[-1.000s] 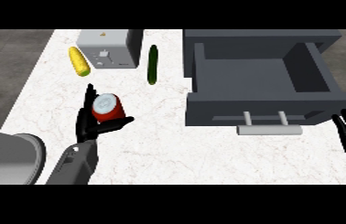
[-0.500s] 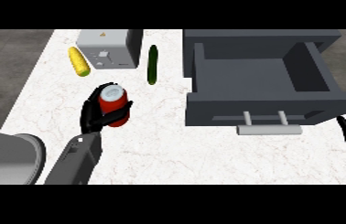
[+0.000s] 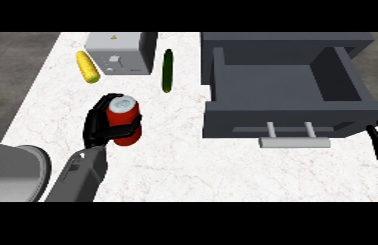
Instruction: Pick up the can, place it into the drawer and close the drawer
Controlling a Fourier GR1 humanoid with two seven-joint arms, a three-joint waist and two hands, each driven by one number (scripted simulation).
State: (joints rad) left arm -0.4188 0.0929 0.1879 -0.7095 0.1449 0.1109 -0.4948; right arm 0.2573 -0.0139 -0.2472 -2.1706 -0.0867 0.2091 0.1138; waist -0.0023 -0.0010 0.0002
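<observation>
A red can [image 3: 125,120] with a silver top is held upright just above the left half of the white counter [image 3: 192,164]. My left hand [image 3: 98,125] is curled round it from the left, and the grey forearm rises from the lower edge. The dark grey drawer [image 3: 221,84] at the right is pulled open, with nothing showing inside and its pale handle [image 3: 292,132] facing me. The can is well left of the drawer's front. Of my right hand [image 3: 371,137], only a thin black sliver shows at the right edge, beside the drawer front.
At the back left stands a grey boxy appliance [image 3: 114,54], with a yellow corn cob [image 3: 87,66] on its left. A dark green cucumber [image 3: 167,70] lies between it and the drawer. A grey rounded object [image 3: 18,174] fills the lower left corner.
My left hand has closed round the can. The can has shifted slightly right and now looks taller and nearer in the view. The drawer has not moved.
</observation>
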